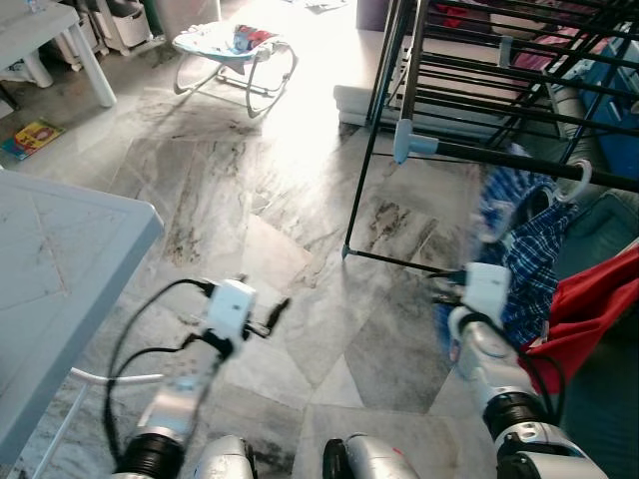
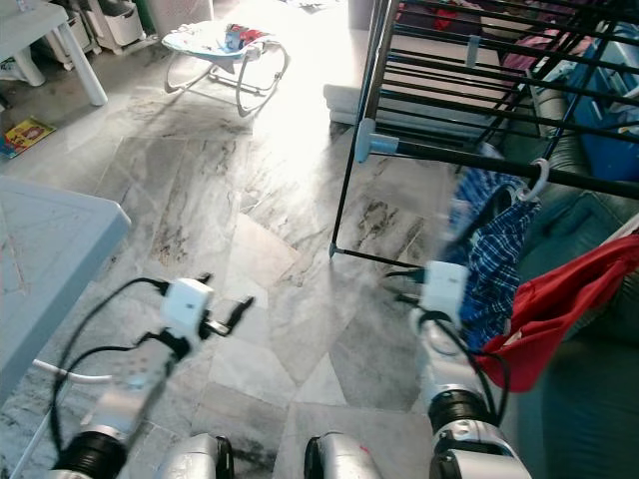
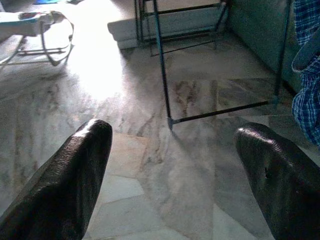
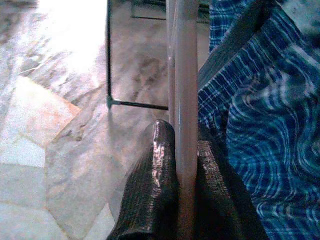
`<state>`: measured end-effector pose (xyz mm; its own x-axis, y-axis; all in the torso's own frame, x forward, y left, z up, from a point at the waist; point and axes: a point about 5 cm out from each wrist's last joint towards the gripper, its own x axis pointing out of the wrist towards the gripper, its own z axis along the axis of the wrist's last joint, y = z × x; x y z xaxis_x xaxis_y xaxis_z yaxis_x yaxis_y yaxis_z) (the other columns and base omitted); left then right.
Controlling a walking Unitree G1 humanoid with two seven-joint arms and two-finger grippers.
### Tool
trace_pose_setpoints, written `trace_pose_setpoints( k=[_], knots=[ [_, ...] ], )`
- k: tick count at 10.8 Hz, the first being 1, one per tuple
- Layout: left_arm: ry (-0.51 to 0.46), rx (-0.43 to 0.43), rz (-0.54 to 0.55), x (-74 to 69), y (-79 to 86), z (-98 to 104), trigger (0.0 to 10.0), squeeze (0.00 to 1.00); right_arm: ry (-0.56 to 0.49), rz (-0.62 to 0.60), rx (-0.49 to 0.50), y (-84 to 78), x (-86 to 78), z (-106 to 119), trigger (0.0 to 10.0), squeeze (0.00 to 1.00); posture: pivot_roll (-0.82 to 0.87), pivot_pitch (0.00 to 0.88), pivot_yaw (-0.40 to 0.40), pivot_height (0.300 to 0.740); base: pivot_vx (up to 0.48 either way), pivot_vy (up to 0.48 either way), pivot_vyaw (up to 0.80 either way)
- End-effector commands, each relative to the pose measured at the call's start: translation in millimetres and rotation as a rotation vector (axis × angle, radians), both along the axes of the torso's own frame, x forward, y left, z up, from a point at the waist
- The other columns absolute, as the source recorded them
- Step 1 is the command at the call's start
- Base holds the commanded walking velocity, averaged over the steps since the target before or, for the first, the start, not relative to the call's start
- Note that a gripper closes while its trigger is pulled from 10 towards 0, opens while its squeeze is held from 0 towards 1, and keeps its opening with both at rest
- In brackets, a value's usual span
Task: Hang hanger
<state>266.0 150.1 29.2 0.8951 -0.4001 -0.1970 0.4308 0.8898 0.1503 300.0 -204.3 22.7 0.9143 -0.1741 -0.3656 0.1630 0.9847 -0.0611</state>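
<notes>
Right gripper clenched on hanger bar, shirt draped (light, floppy, sway-prone); left gripper released, idle.

Two silver arms, each ringed near the elbow by a black ribbed collar and capped at the wrist with a white, boxy camera housing. Black cables loop loosely off both arms — wide arcs on the left arm, a tighter loop on the right arm. The left gripper has long black fingers — rounded, finely textured, faintly glossy.
</notes>
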Motion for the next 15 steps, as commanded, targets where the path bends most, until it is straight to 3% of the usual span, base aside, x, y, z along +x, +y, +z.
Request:
trace_pose_setpoints(
  k=[1, 4, 8, 11, 13, 15],
  knots=[
    [0.010, -0.001, 0.003, -0.1, -0.1, -1, 10.0, 0.00, -0.040, 0.024, -0.017, 3.3, 7.1, 9, 10.0, 0.00, 0.00, 0.125, -0.059, 0.740, 0.000, 0.000, 0.00],
    [-0.008, -0.018, 0.011, -0.5, 3.8, 2, 10.0, 0.00, -0.059, 0.056, 0.025, 15.8, 22.8, 22, 10.0, 0.00, 0.01, 0.131, -0.064, 0.740, 0.000, 0.000, 0.00],
    [-0.010, -0.022, 0.031, -2.4, 8.7, 3, 10.0, 0.00, -0.047, 0.047, 0.028, 16.4, 17.0, 16, 10.0, 0.00, 0.02, 0.137, -0.071, 0.740, 0.191, 0.000, -0.52],
    [-0.008, -0.014, 0.028, -2.6, 9.1, 2, 10.0, 0.00, 0.000, 0.044, 0.017, 11.6, -4.5, -2, 10.0, 0.00, 0.01, 0.137, -0.071, 0.740, 0.256, 0.000, -0.80],
    [-0.001, -0.012, 0.035, -3.8, 8.6, 0, 10.0, 0.00, 0.028, 0.067, 0.020, 14.5, -20.5, -13, 10.0, 0.00, 0.01, 0.137, -0.071, 0.740, 0.000, 0.000, 0.00],
    [0.009, -0.014, 0.048, -6.6, 12.9, -1, 10.0, 0.00, 0.050, 0.136, -0.025, 7.3, -51.7, -21, 10.0, 0.00, 0.00, 0.144, -0.084, 0.740, 0.000, 0.000, 0.00]
  ],
)
